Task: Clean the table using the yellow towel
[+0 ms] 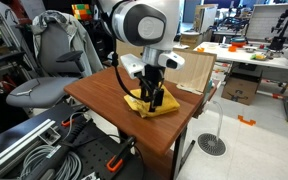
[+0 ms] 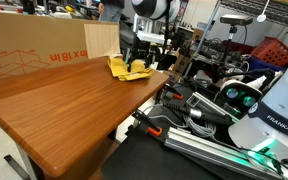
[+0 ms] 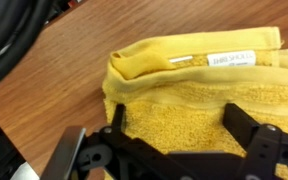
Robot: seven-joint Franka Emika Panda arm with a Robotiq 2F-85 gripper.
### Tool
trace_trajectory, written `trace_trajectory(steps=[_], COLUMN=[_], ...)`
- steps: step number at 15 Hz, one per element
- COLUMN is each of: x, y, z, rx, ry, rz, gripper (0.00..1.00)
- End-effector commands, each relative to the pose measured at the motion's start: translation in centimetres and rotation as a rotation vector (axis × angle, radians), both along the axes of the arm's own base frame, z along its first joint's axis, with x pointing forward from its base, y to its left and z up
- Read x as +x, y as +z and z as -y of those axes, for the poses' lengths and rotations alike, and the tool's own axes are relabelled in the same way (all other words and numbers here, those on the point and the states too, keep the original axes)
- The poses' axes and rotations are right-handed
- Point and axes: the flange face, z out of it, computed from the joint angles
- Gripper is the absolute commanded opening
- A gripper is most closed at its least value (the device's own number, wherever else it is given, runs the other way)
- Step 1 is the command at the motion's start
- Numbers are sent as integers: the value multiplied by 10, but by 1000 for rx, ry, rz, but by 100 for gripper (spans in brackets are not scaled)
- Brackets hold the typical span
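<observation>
Your hand sits low over the yellow towel with its fingers spread wide on either side of the cloth and nothing clamped. The towel lies bunched and folded, white label up, on the wooden surface, mid-frame in both exterior views. To wipe well, I'd press down evenly so the folded layers drag together, and sweep in long strokes toward the bare wood at the lower left of an exterior view, staying clear of the edge. As for containers, the cardboard box at upper left shows only its side, and the red crate at upper right is too far away to show its contents.
</observation>
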Motion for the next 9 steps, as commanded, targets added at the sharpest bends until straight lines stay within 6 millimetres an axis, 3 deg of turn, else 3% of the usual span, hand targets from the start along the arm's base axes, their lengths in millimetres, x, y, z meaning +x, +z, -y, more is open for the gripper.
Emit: trace_trajectory(steps=[1, 6, 9], x=[9, 14, 30], y=[-21, -62, -52], z=[1, 47, 79], rx=[-6, -53, -82], ry=[-31, -150, -228], rz=[-33, -70, -14], gripper=[100, 100, 100])
